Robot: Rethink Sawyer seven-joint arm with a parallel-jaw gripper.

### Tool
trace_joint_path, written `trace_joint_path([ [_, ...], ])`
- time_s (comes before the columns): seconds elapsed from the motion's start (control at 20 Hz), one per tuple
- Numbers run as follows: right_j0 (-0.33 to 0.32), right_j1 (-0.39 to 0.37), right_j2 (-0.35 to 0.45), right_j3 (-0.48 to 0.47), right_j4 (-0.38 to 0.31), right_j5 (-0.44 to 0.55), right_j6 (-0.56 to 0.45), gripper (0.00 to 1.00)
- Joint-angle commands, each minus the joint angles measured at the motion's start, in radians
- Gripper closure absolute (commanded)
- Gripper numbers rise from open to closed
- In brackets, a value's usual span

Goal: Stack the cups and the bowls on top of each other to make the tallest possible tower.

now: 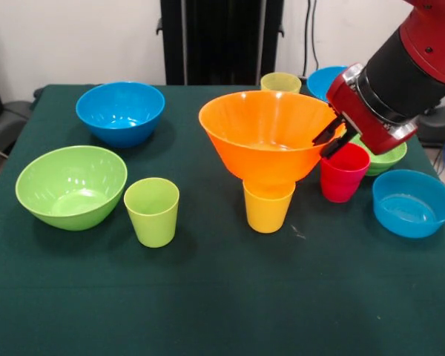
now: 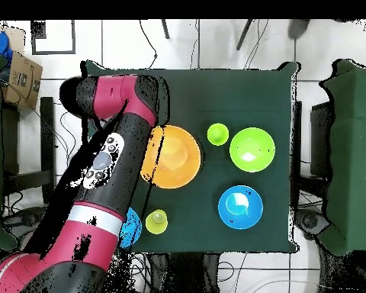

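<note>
Dark green surface (image 1: 208, 311), white wall and black pedestal behind. The large orange bowl (image 1: 267, 137) is held upright just above the bright yellow cup (image 1: 268, 206), near the middle. The red and black arm comes in from the upper right of the front view; its gripper (image 1: 331, 139) has black fingers clamped on the orange bowl's rim on that side. The red cup (image 1: 343, 172) stands just beside the yellow one, right under the gripper. Behind the red cup, a small green bowl (image 1: 389, 157); a small shallow blue bowl (image 1: 413, 202) sits right of it. On the left: lime green cup (image 1: 152, 211), large lime green bowl (image 1: 71, 185), a medium blue bowl (image 1: 121, 111). At the far edge, the paler yellow cup (image 1: 280, 81) and another blue bowl (image 1: 324, 80), partly hidden.
</note>
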Motion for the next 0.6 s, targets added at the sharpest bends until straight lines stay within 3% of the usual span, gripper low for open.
trace_joint_path([
  [0.05, -0.006, 0.036, 0.081, 0.046, -0.103, -0.084, -0.007, 1.0],
  [0.4, -0.008, 0.035, 0.097, 0.047, -0.106, -0.088, 0.0, 1.0],
  [0.45, -0.008, 0.035, 0.099, 0.049, -0.102, -0.085, -0.001, 0.0],
  [0.6, -0.006, 0.036, 0.1, 0.046, -0.097, -0.098, 0.012, 0.0],
])
